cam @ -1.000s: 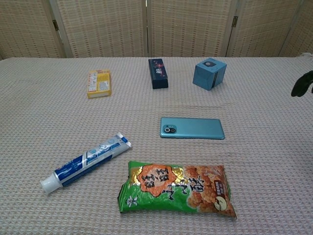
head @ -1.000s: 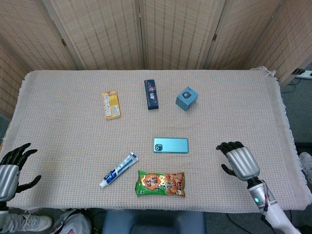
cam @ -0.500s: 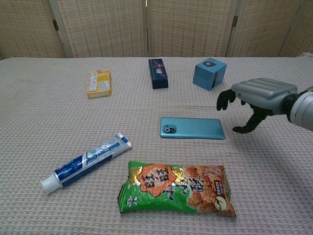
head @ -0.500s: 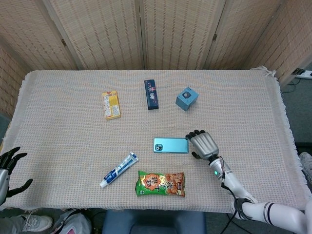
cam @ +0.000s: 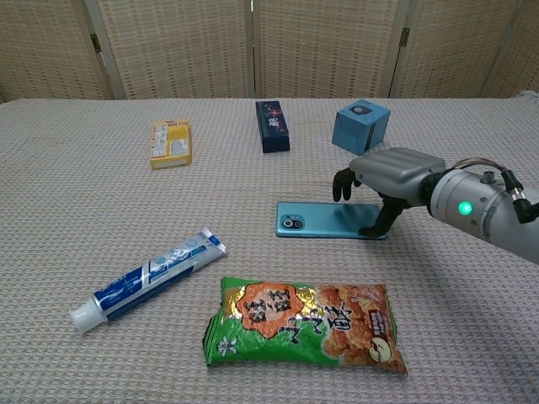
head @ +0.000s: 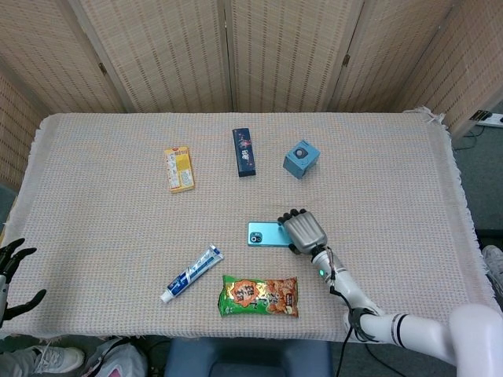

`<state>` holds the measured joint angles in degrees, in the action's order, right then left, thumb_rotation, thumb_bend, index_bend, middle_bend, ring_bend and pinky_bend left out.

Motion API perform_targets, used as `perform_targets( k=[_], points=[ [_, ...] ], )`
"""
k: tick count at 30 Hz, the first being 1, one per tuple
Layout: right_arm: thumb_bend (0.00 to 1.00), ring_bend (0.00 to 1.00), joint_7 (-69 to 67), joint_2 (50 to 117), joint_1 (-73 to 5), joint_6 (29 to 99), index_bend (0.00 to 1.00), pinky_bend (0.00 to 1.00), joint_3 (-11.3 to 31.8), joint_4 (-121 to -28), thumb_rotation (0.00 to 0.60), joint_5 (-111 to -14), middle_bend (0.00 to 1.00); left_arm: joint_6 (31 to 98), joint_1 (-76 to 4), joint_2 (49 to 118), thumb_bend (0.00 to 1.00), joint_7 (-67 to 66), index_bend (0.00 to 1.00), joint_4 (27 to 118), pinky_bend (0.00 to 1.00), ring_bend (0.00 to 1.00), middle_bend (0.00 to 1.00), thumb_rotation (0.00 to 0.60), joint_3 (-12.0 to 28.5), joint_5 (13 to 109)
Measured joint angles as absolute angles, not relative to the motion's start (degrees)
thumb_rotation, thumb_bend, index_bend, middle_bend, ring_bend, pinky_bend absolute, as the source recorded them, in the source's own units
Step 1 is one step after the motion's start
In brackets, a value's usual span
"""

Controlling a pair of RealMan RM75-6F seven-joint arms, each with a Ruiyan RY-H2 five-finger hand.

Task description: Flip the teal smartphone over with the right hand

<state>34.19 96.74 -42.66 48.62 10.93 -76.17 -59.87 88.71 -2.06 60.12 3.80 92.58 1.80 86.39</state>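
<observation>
The teal smartphone lies flat on the woven cloth near the table's middle, camera side up, lens at its left end. My right hand hovers over the phone's right end. Its fingers hang down past the far edge and its thumb touches the near edge by the right corner. The phone is not lifted. My left hand shows only in the head view, at the table's near left corner, fingers spread and holding nothing.
A green snack bag lies just in front of the phone, and a toothpaste tube to its left. Further back stand a yellow box, a dark box and a blue box.
My right hand has travelled left from the table's right side onto the phone's right end, thumb now at its near edge. The left hand has moved slightly left at the left corner. The phone has not moved.
</observation>
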Motion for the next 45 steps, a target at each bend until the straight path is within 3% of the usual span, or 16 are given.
perform_targets(
  k=[18,26,37,42,45],
  points=[
    [0.1,0.2,37.2,97.7,-45.3,49.2,0.32,0.33,9.6,-76.2,0.6,-54.8,0.3,88.5,-1.9,60.2,0.21,5.0,0.24,91.4,0.2,0.15,0.15,0.6,2.0,86.2],
    [0.11,0.2,37.9,98.1,-46.2,49.4,0.32,0.33,8.8,-75.6,0.6,-53.5,0.3,88.3,-2.0,60.5,0.21,5.1,0.23,91.1,0.2,0.15,0.15,0.6,2.1,86.2],
    [0.19,0.2,37.9,99.0,-47.3,48.9,0.32,0.33,8.2,-73.9,0.6,-52.5,0.32,88.3,-1.8,60.6,0.21,5.2,0.23,90.8,0.2,0.15,0.15,0.6,2.1,86.0],
    [0.3,0.2,37.8,99.6,-47.8,48.6,0.32,0.33,8.0,-73.0,0.6,-52.2,0.33,88.2,-1.8,60.7,0.21,5.4,0.23,90.5,0.2,0.15,0.15,0.6,2.2,85.8],
    [0.41,0.2,37.6,99.5,-48.0,48.6,0.32,0.33,7.8,-73.1,0.6,-52.4,0.34,88.2,-1.7,60.8,0.21,5.5,0.23,90.4,0.2,0.15,0.15,0.6,2.2,85.7]
  ],
)
